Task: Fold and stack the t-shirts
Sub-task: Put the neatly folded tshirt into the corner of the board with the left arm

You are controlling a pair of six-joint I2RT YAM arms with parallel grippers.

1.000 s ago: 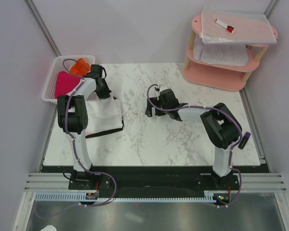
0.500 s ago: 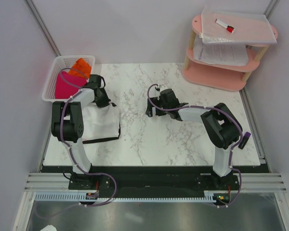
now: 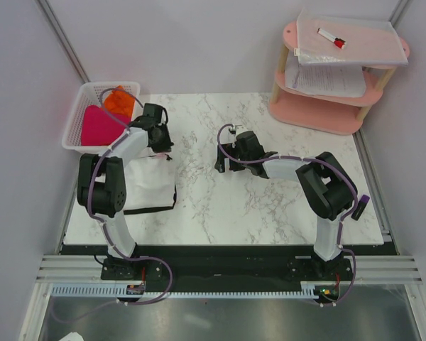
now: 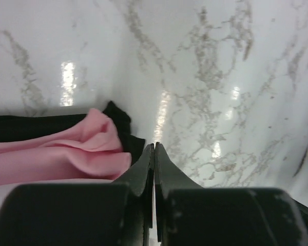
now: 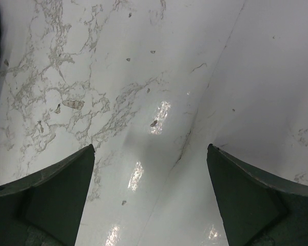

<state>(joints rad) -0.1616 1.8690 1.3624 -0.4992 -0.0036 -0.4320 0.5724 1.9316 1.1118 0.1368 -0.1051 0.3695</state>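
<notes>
**Two arms at a marble table, shirts at left**

Top view: marble table (image 3: 270, 206) between white walls. A pink shelf (image 3: 319, 114) stands far right. A basket (image 3: 74, 124) far left holds the magenta shirt (image 3: 99, 126) and orange shirt (image 3: 117, 101). The white shirt (image 3: 148, 183) lies folded beside the left arm.
Left wrist: left gripper (image 4: 154, 148) pressed closed on nothing, beside a pink shirt (image 4: 66, 154) on black cloth (image 4: 118, 115); the pink barely shows from above.
Right wrist: right gripper (image 5: 151, 147) wide open over the marble

Table top (image 3: 220, 202): marble-look, smooth, glossy, lamp glints in wrist views.
White t-shirt (image 3: 150, 186), near left: soft matt cloth.
Pale pink t-shirt (image 4: 66, 154): matt cloth with soft folds, on black matt edge (image 4: 36, 128).
Basket (image 3: 74, 121), far left: white plastic lattice.
Left gripper (image 4: 154, 148), right gripper (image 5: 150, 154): dark matt plastic.
Shelf (image 3: 319, 117), far right: smooth pink tiers, pale wood legs, paper sheets (image 3: 326, 79).
</notes>
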